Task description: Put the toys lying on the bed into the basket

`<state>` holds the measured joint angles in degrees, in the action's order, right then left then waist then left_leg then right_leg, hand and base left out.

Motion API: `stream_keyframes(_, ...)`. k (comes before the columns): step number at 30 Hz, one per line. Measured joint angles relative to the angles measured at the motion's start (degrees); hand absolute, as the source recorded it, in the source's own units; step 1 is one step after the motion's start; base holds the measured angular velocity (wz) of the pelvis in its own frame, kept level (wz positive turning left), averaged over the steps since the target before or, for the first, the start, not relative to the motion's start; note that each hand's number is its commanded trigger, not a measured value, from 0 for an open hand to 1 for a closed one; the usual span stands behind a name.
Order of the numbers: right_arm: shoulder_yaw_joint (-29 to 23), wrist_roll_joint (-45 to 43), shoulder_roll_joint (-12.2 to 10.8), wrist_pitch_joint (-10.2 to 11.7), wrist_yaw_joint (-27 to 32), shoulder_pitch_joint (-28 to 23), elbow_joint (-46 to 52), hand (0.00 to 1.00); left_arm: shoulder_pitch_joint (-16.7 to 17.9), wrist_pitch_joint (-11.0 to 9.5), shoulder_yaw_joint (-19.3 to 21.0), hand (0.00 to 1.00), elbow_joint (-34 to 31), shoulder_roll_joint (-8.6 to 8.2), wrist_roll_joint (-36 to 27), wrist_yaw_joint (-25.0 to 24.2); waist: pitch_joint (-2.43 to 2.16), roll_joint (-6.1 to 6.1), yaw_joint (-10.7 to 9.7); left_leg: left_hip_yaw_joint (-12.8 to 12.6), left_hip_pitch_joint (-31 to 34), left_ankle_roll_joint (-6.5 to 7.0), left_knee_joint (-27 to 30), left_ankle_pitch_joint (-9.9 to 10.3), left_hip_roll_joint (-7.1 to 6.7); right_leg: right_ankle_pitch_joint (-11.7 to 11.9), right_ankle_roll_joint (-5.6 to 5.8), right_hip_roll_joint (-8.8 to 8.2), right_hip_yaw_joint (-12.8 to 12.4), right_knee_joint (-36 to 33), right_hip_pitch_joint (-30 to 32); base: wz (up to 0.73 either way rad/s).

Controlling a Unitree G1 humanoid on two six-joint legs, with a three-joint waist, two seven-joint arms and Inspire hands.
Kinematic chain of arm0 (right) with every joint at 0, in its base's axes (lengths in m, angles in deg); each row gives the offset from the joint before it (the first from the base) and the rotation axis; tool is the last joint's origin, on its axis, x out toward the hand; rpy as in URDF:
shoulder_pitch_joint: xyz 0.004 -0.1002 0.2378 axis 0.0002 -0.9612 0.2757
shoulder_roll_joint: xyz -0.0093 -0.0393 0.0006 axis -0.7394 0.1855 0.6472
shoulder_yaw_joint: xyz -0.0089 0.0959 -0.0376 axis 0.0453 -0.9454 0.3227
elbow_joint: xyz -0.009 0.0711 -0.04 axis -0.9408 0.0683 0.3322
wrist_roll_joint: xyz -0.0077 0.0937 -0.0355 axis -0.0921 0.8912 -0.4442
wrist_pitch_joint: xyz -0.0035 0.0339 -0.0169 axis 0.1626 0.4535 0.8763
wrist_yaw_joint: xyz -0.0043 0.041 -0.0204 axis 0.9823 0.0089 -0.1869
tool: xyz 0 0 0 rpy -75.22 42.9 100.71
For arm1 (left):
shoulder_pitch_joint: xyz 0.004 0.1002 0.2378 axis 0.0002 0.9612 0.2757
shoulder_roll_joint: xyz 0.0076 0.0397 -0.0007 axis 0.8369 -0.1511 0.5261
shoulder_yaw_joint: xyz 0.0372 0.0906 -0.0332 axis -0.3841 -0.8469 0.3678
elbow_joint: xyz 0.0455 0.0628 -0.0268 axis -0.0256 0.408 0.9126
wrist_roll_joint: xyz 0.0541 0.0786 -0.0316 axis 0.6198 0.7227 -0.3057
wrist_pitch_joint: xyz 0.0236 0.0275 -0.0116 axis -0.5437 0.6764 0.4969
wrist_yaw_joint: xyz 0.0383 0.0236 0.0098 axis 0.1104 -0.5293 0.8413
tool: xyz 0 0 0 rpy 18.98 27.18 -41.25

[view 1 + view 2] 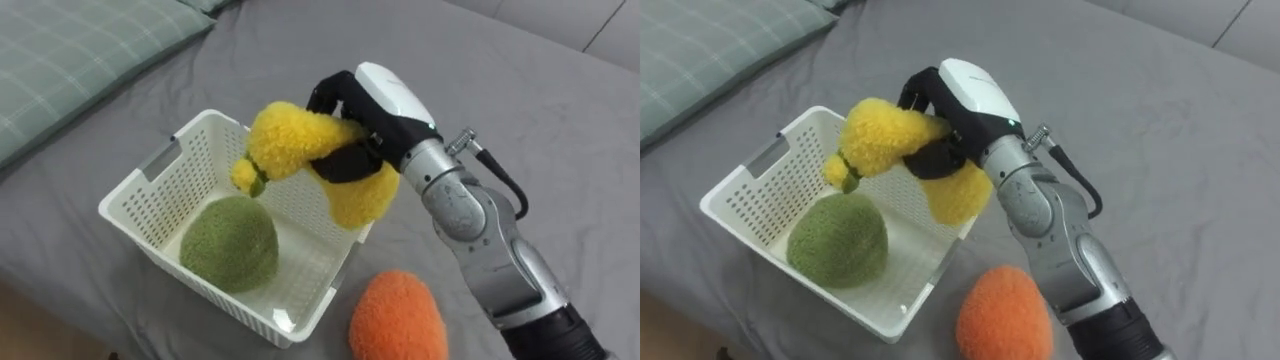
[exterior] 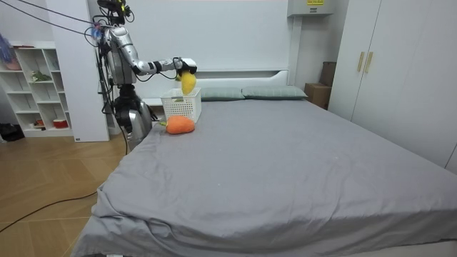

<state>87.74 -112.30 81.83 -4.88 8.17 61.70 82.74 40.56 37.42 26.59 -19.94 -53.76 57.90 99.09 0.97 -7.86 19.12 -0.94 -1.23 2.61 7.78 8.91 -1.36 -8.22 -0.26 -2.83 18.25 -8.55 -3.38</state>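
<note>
Centrally, grips a yellow plush toy in the right hand, with dark fingers curled round its middle. Holds it above the right rim of a white lattice basket, with one end over the inside and the other hanging just outside the wall. Shows a round green plush toy lying on the basket floor, and an orange plush toy on the grey bed, just beside the basket's near right corner. Includes a checked pillow at upper left. Stands, per the room view, at the bedside near the headboard, arm stretched over the basket.
</note>
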Motion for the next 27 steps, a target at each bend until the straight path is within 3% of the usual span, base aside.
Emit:
stream_keyframes(1,0.5,0.0,0.1,-0.2,0.0,0.1,-0.1,0.69,0.0,0.0,0.0,0.0,0.0,0.02,0.0,0.0,0.04,-0.08,0.1,0.0,0.0,0.0,0.0,0.0,0.0,0.0,0.0,-0.02,0.1,0.0,0.0,0.0)
stream_keyframes(2,1.4,0.0,0.1,-0.2,0.0,0.4,-0.3,0.44,0.0,0.1,0.0,0.0,0.0,0.06,0.0,0.0,0.15,-0.28,0.2,0.2,0.0,0.0,0.0,0.0,-0.04,0.0,0.01,-0.06,0.4,0.0,0.0,0.06)
stream_keyframes(3,2.2,0.0,0.0,-0.2,0.0,0.7,-0.6,0.0,0.0,0.1,0.0,0.0,-0.1,0.04,0.0,0.0,0.23,-0.39,0.4,0.3,0.1,0.01,0.0,0.0,-0.08,0.0,0.01,-0.11,0.6,0.0,0.0,0.05)
stream_keyframes(9,3.9,0.0,-0.1,-0.8,0.1,2.2,-3.1,0.0,-0.6,1.1,0.0,0.0,-0.2,0.09,0.0,0.0,0.26,-0.42,1.7,0.5,0.1,0.14,0.0,-0.1,-0.3,-0.1,0.12,-0.38,0.9,0.0,-0.1,0.01)
stream_keyframes(27,5.5,1.3,-0.2,-1.4,1.7,2.9,-4.7,0.0,-1.0,1.2,0.0,0.0,-0.3,0.05,0.2,0.0,0.13,-0.87,1.9,1.2,0.7,0.19,0.6,-0.1,-0.42,-0.1,0.16,-0.43,1.2,0.0,-0.1,0.02)
